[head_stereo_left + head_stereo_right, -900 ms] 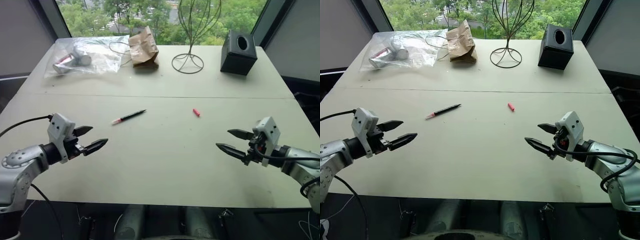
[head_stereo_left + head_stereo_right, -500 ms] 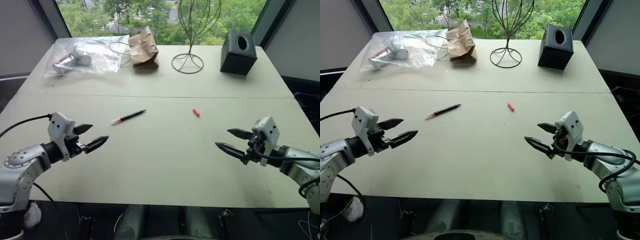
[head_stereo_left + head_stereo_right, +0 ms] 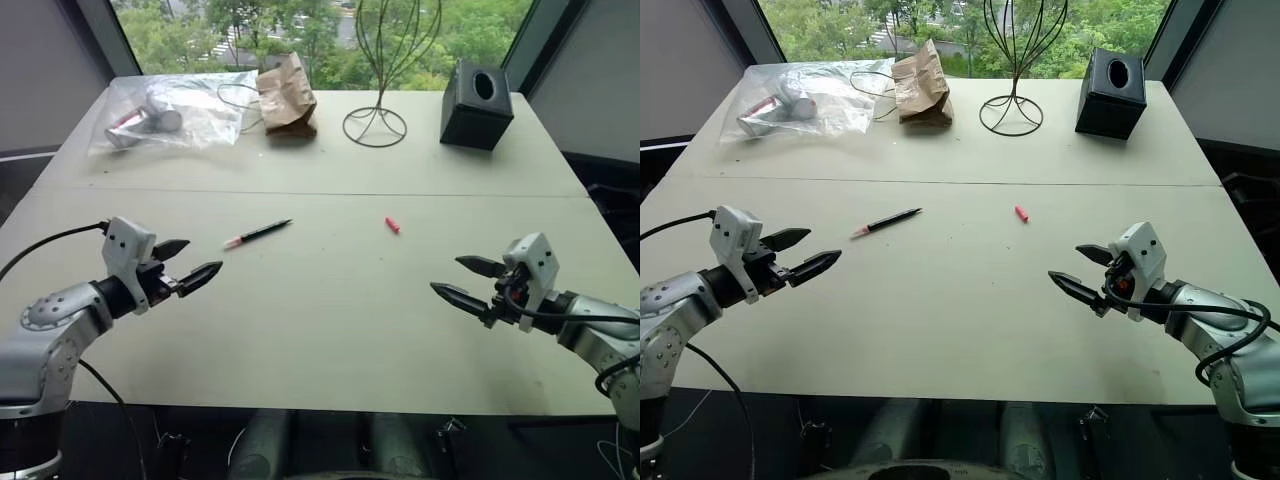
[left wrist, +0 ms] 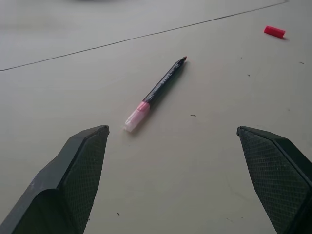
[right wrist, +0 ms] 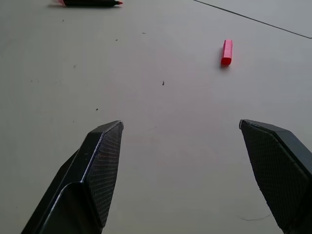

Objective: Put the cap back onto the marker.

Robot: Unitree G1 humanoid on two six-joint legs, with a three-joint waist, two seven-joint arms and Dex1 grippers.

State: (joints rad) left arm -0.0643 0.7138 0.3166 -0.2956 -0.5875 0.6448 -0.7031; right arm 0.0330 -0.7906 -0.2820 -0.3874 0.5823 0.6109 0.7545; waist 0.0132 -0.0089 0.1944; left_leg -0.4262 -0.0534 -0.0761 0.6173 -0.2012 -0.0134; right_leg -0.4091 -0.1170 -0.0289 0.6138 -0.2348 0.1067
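On pale table (image 3: 330, 330) by window: marker (image 3: 258, 234), cap (image 3: 393, 225) apart; left claw (image 3: 196, 262), right claw (image 3: 462, 281) wide, empty.

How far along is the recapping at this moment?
Nothing is done yet: the cap lies on the table apart from the marker. In hand: nothing; the left gripper and right gripper are both open above the table, short of both pieces. Left: grasp both and press the cap on.
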